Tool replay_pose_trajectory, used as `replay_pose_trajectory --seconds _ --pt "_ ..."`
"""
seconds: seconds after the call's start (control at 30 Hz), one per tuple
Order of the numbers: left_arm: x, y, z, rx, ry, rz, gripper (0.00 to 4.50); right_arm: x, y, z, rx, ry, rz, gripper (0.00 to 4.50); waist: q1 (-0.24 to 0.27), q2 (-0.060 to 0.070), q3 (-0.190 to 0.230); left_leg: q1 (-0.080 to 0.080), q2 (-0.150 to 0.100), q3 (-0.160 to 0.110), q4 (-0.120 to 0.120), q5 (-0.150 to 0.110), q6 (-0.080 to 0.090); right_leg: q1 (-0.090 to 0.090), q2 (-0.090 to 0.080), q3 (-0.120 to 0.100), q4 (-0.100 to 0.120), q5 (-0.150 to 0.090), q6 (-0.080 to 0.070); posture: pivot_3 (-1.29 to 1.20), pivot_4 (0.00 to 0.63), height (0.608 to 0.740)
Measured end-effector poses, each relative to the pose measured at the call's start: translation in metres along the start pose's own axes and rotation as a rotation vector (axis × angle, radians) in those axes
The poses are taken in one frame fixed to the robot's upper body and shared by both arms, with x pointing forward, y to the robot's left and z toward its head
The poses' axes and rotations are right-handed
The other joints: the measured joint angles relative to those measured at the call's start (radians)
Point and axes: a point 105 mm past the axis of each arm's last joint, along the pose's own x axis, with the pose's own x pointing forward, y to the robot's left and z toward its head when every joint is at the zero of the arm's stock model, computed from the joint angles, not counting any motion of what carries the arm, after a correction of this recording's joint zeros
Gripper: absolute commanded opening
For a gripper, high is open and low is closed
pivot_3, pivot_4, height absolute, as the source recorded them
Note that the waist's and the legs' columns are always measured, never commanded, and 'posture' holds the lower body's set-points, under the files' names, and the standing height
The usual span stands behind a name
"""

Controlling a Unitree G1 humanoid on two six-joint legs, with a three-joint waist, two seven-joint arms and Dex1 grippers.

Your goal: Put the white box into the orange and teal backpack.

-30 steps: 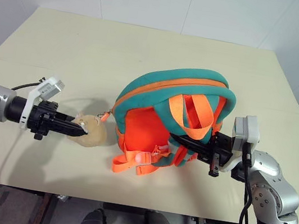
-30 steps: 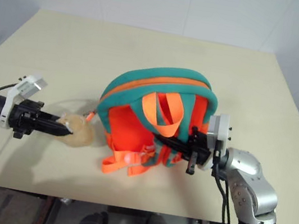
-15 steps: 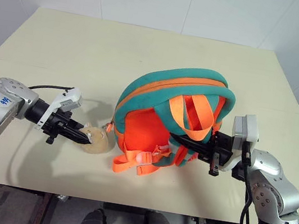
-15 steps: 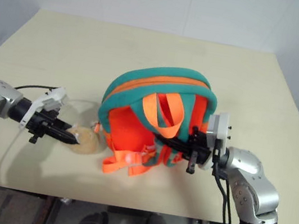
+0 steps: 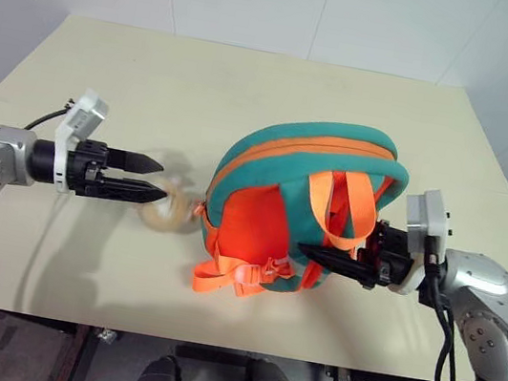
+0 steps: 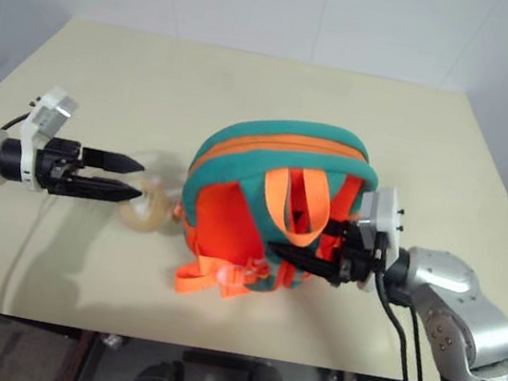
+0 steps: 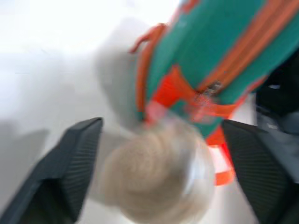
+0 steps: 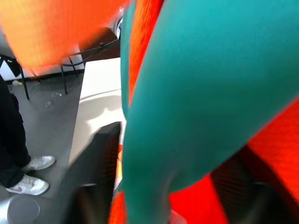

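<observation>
Right gripper (image 5: 313, 255): jaws parted on either side of a teal padded part of the backpack, at its near right side; a second ago they were pinched on it.
Orange and teal backpack (image 5: 275, 179): on the bench, straps facing up; its body has shifted slightly to the right and looks about as full as a second ago.
Plush head (image 5: 166, 210): hangs just left of the backpack, blurred; no longer gripped.
Left gripper (image 5: 157, 181): jaws now spread wide, holding nothing; a second ago they were closed on the plush head. The plush head lies between and just past the tips; contact cannot be told.
Bench (image 5: 251, 84): pale surface, bare at the far side.
White box: its place cannot be told.
</observation>
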Motion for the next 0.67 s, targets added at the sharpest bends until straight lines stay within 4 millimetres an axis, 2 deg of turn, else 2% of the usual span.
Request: replay_pose_trajectory --seconds 0.1,0.23,0.43,0.53,0.67 --pt "-0.005 -0.001 -0.006 0.059 -0.014 0.0 4.5 -0.008 0.0 0.002 -0.018 0.038 0.008 4.49 0.002 0.0 0.0 0.0 0.0 0.0 0.0 0.0 0.0 0.0 0.0 0.0 0.0 0.0 0.0 0.0 0.15 0.74" --pt "-0.016 -0.001 -0.009 0.172 -0.042 -0.009 4.5 -0.029 -0.005 -0.001 -0.024 0.118 -0.038 4.49 0.006 0.0 0.0 0.0 0.0 0.001 0.0 0.0 0.0 0.0 0.0 0.0 -0.001 0.0 0.0 0.0 0.15 0.74" --pt "-0.047 0.009 -0.008 0.277 -0.163 0.027 4.5 -0.09 -0.007 -0.001 -0.032 0.277 -0.169 4.49 0.022 0.0 0.0 0.0 0.0 0.001 0.0 -0.001 0.001 0.0 0.0 0.0 -0.001 -0.001 -0.001 0.0 0.15 0.74" --pt "-0.063 0.015 -0.012 0.298 -0.206 0.056 4.5 -0.125 -0.014 0.008 -0.037 0.227 -0.322 4.49 0.024 0.0 0.0 0.0 0.0 0.002 0.001 -0.001 0.001 0.001 0.0 0.0 -0.002 0.0 0.0 0.0 0.15 0.74" --pt "-0.073 0.013 -0.015 0.313 -0.212 0.074 4.5 -0.157 -0.024 0.005 -0.025 0.186 -0.462 4.49 0.021 0.0 0.0 0.001 0.0 0.003 0.003 -0.001 0.001 0.002 0.0 0.001 -0.002 0.0 0.0 0.0 0.15 0.74"
